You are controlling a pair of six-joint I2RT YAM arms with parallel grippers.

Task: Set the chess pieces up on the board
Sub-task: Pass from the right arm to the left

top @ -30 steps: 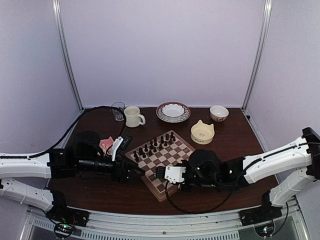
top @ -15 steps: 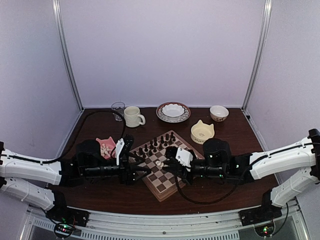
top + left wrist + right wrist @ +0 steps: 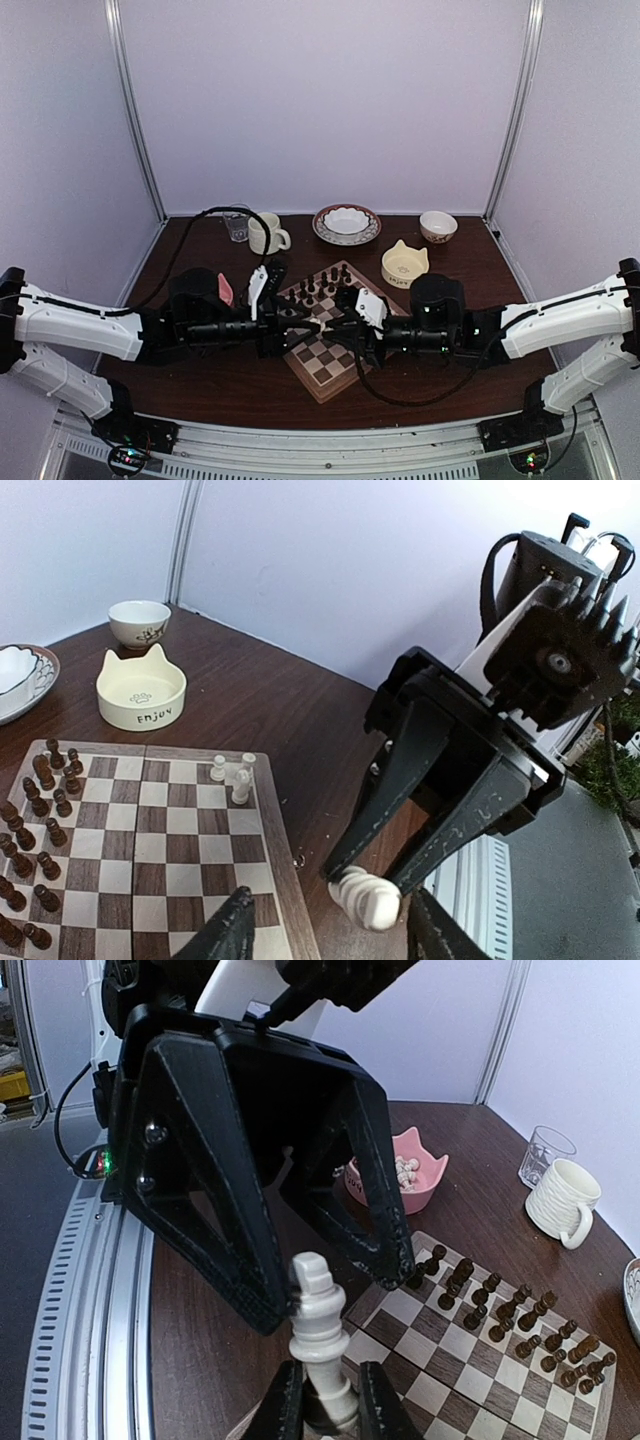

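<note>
The board lies mid-table, with dark pieces in rows along its far side. Both grippers meet high above it. My right gripper is shut on the base of a cream-white king, which it holds out towards the left arm. My left gripper is open, its fingers on either side of the king's head, and one finger is close against it. Three white pieces stand at one corner of the board. A pink bowl holds several more white pieces.
Along the back stand a glass, a cream mug, a patterned plate with a white bowl and a small bowl. A cream cat-ear bowl sits right of the board. Cables trail from both arms.
The left gripper has moved inward to meet the right one, which has risen and turned over the board. The right one brought the king with it. The left jaws have narrowed around the king's head.
</note>
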